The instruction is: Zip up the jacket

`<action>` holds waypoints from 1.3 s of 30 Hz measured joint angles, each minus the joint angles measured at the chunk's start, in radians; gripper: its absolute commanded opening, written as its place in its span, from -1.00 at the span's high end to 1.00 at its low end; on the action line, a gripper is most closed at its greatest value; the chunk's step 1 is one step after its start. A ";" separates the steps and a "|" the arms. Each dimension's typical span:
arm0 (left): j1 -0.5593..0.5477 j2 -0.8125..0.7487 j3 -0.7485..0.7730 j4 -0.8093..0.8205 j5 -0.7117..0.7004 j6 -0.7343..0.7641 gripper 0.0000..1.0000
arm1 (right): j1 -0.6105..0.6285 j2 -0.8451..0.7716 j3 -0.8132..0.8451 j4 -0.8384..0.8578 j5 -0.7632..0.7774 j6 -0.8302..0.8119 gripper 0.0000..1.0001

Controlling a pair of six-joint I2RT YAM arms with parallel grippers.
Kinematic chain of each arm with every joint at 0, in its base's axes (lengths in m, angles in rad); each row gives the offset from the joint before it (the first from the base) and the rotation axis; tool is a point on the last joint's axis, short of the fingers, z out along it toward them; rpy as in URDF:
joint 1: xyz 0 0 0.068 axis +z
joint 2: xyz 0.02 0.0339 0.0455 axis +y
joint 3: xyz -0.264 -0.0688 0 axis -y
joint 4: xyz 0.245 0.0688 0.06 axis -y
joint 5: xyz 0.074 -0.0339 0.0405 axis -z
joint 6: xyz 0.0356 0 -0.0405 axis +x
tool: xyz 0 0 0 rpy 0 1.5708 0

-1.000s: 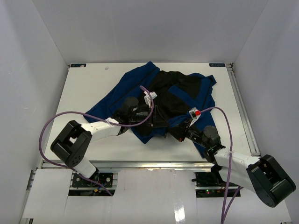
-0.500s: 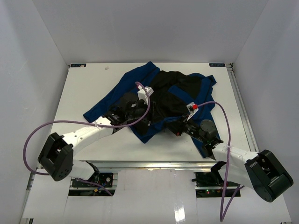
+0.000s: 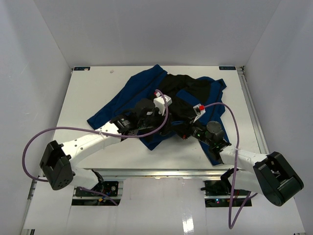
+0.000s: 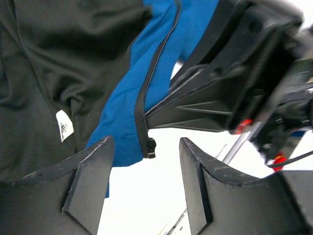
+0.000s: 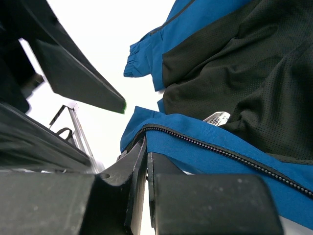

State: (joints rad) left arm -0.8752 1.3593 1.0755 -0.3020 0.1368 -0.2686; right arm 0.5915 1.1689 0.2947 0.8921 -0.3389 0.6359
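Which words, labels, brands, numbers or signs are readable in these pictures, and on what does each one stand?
No text can be read in any view.
White tag inside the jacket: dark print, too small and blurred to read.
Two dark strips at the far corners of the table: too small to read.
No brand name, number or sign shows on the arms.

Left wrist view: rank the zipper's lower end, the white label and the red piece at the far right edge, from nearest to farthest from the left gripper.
Measured from the left gripper:
1. zipper's lower end, right between the open fingers.
2. white label, off to the left.
3. red piece, far right and set well back.
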 measured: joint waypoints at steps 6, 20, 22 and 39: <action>-0.043 0.113 0.048 -0.061 -0.082 0.043 -0.35 | 0.004 0.002 0.000 0.000 0.000 0.015 0.84; -0.096 0.166 0.075 -0.101 -0.214 0.064 0.27 | 0.010 0.005 -0.001 0.000 0.005 0.016 0.50; -0.096 0.151 0.062 -0.084 -0.192 0.059 0.30 | 0.009 0.005 -0.012 0.014 0.013 0.013 0.35; -0.055 -0.015 -0.143 0.153 0.098 -0.031 0.55 | 0.007 -0.022 -0.181 0.278 -0.004 0.053 -0.02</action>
State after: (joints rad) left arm -0.9298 1.3442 0.9330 -0.1492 0.2346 -0.2995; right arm 0.5982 1.1469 0.1140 1.1700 -0.3432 0.6892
